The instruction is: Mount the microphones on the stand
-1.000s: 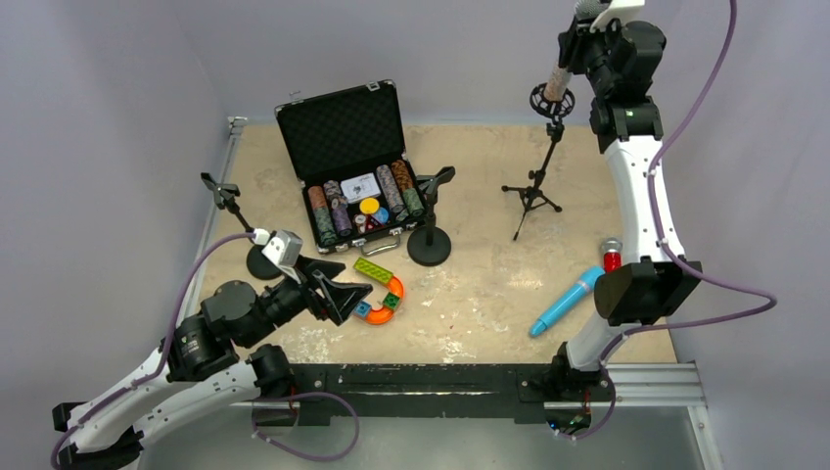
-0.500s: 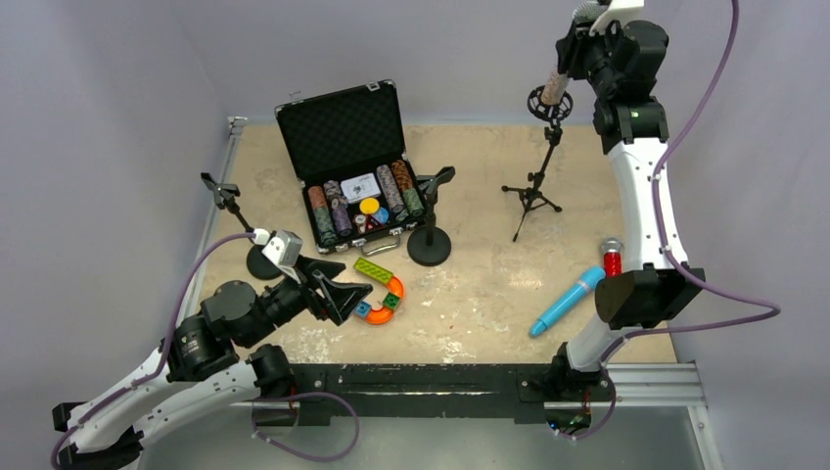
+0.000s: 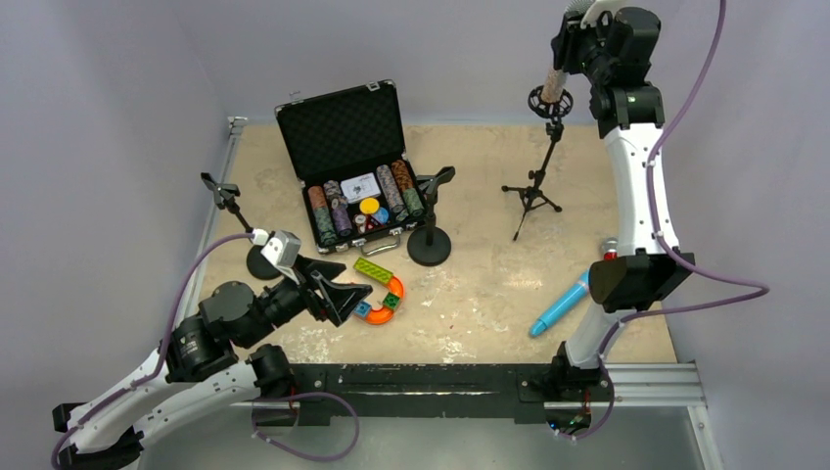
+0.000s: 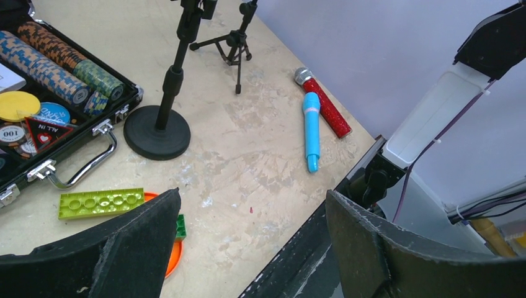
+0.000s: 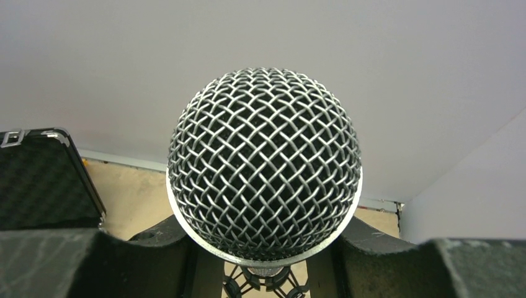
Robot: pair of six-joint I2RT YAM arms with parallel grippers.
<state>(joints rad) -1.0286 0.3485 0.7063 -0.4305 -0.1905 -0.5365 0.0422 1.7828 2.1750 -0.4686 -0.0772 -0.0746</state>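
Currently the right claw [image 3: 577, 41] is raised high over the far right corner of the desk [image 3: 470, 294], clamped on the silver-pink glitter microphone [image 3: 557, 82] just below its head. That microphone hangs almost upright, tilted slightly, with its grey mesh head [image 5: 263, 167] on top and filling the right wrist view between the two dark fingers [image 5: 56, 261]. Its lower end meets the black ring mount [image 3: 550, 102] at the top of the tripod stand [image 3: 533, 191]; whether it is seated inside the ring I cannot tell.

The left claw [image 4: 248, 248] hovers well above the near left part of the desk with its fingers spread wide apart and nothing between them. Just beyond it lie a green toy brick [image 4: 102, 203] and an orange curved piece [image 3: 392, 293].

The light-blue microphone [image 4: 311, 129] lies flat on the desk near the right arm's base. The red glitter microphone [image 4: 322, 102] lies just beside it on the side nearer the desk's right edge, its mesh head pointing away from the arms; from above it is mostly hidden behind the right arm's elbow.

A round-base stand [image 4: 158, 127] stands upright mid-desk, just beside the open black case [image 3: 347, 166] of poker chips. Another small stand [image 3: 227, 196] stands near the left edge.
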